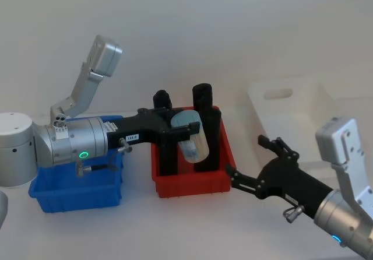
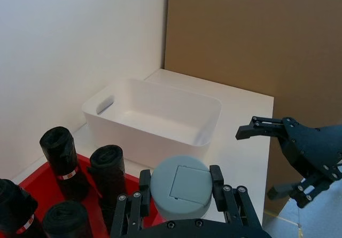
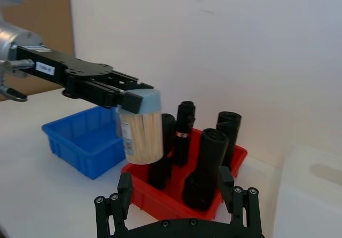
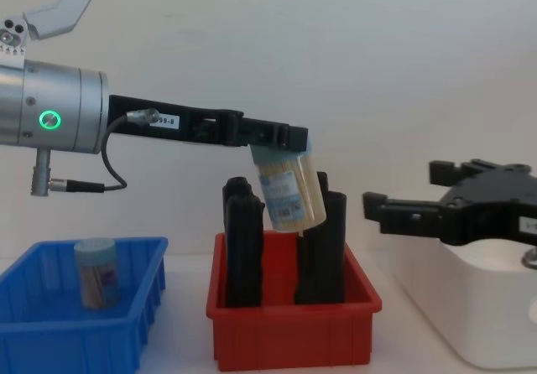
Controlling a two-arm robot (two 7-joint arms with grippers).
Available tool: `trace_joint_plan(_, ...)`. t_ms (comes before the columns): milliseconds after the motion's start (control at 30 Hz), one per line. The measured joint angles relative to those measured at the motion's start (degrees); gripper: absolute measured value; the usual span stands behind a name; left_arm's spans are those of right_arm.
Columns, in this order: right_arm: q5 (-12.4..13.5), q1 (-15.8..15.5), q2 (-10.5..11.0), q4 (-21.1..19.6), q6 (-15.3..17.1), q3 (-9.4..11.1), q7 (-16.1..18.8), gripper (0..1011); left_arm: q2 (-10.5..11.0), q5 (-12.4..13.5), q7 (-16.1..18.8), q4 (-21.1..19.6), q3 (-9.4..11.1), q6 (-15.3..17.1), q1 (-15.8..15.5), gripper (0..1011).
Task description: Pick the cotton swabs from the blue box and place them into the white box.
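Note:
My left gripper (image 1: 187, 127) is shut on a jar of cotton swabs (image 1: 192, 139) by its pale teal lid. The clear jar (image 4: 289, 191) hangs tilted in the air above the red bin. In the left wrist view the lid (image 2: 179, 187) sits between the fingers (image 2: 143, 182). Another jar of cotton swabs (image 4: 96, 272) stands upright in the blue box (image 4: 50, 340), at the left. The white box (image 1: 291, 105) stands at the right; what I see of its inside (image 2: 160, 112) is bare. In front of it my right gripper (image 1: 247, 155) hovers open, holding nothing.
A red bin (image 1: 189, 185) with several tall black upright rolls (image 4: 243, 248) stands between the blue box and the white box, right under the held jar. A brown panel (image 2: 251, 40) rises past the table's far end beyond the white box.

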Motion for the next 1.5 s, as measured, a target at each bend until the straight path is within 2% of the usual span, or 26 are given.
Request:
trace_joint_plan(67,-0.8,1.0,-0.3,0.0,1.1,-0.4,2.7,1002,0.0,0.0,0.0,0.0,0.0,0.0,0.0,666)
trace_joint_plan(267,-2.1,3.4,-1.3,0.8,3.6,-1.2,6.9,1002,0.0,0.0,-0.1,0.1,0.1,-0.1,0.0,666)
trace_joint_plan(600,-4.4,7.1,-3.6,3.3,7.6,-2.6,9.9,1002,-0.1,0.0,-0.2,0.1,0.1,-0.1,-0.1,666)
trace_joint_plan(867,-5.6,9.1,-5.3,5.1,9.7,-3.5,9.4,1002,-0.1,0.0,-0.2,0.2,0.1,-0.1,-0.1,666)
trace_joint_plan(1100,-6.8,10.8,-7.0,7.2,11.1,-4.2,7.3,1002,-0.1,0.0,-0.2,0.2,0.1,-0.1,-0.1,666)
trace_joint_plan(1500,-8.2,13.2,-9.8,10.5,11.9,-5.4,4.7,1002,-0.1,0.0,-0.2,0.1,0.1,-0.1,-0.1,666)
